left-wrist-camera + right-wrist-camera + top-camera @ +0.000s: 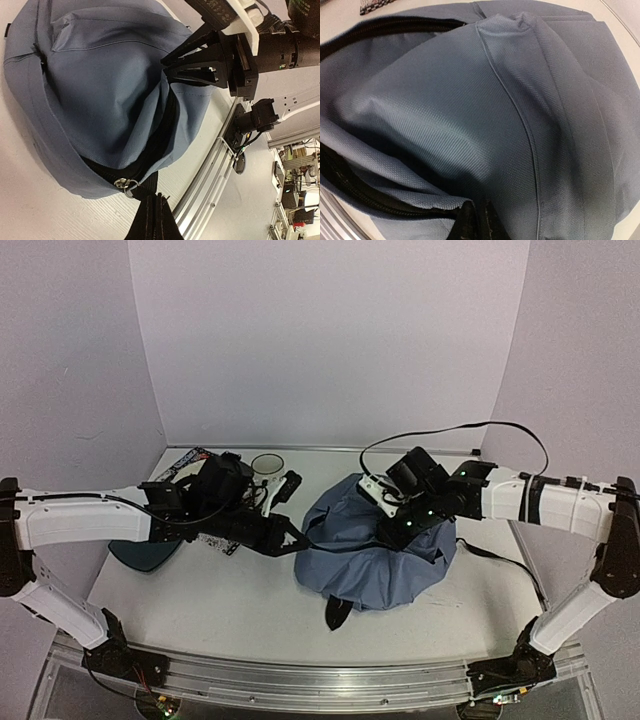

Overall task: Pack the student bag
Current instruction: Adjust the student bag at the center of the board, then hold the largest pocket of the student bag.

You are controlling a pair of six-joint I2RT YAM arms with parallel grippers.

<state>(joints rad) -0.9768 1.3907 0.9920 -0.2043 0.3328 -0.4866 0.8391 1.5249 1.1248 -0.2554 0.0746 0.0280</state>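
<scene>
The student bag [375, 560], a blue-grey backpack, lies slumped in the middle of the table. Its dark zipper [150, 150] gapes open along one side. My left gripper [298, 538] sits at the bag's left edge. In the left wrist view this gripper [155, 220] is shut on a black pull strap [140, 192] tied to the metal zipper ring [127, 184]. My right gripper [388, 530] rests on top of the bag. In the left wrist view its tips [167, 67] pinch the fabric at the opening. The right wrist view shows this gripper [477, 222] shut on the fabric edge beside the zipper [365, 192].
A dark teal tray [140, 552] lies under the left arm. A white round cup [267, 464], a patterned flat item [185, 460] and a small black object [289, 485] sit at the back left. Black bag straps [338, 612] trail forward. An aluminium rail [320, 680] runs along the near edge.
</scene>
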